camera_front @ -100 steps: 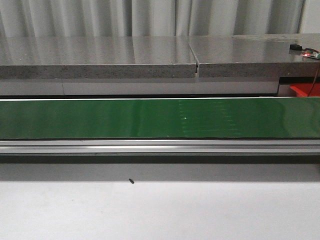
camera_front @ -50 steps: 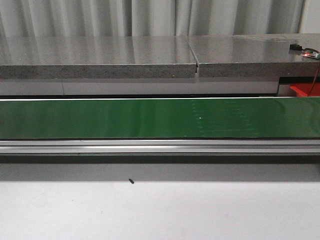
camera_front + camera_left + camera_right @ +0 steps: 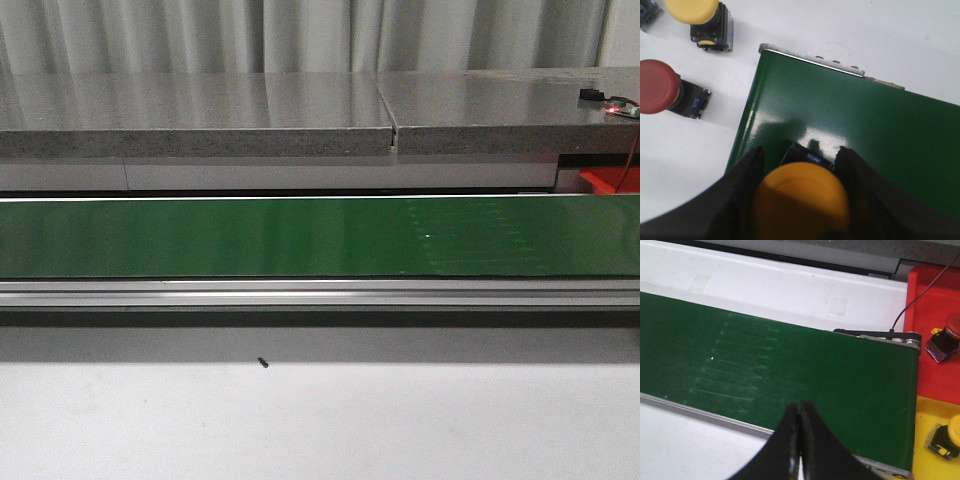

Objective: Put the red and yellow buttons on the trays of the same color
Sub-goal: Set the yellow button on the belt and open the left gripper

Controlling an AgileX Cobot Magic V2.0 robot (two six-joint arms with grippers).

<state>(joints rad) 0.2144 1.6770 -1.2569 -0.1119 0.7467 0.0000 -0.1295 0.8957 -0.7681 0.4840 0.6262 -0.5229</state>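
Note:
In the left wrist view my left gripper (image 3: 800,152) is shut on a yellow button (image 3: 802,200), its black base pointing down at the end of the green belt (image 3: 865,130). Beside that end, a second yellow button (image 3: 692,10) and a red button (image 3: 657,92) lie on the white table. In the right wrist view my right gripper (image 3: 800,405) is shut with nothing in it, over the near edge of the belt (image 3: 790,355). Past the belt's end sit a red tray (image 3: 932,295) holding a red button (image 3: 952,327) and a yellow tray (image 3: 935,412) holding a yellow button (image 3: 952,432). Neither gripper shows in the front view.
The green belt (image 3: 200,235) spans the front view, with a grey stone counter (image 3: 200,110) behind it and white table in front. A corner of the red tray (image 3: 605,180) shows at the right. A thin black cable (image 3: 920,287) crosses the red tray.
The faint marks and the small white speck on the green belt have drifted to the right in the front view. Nothing else has moved there.

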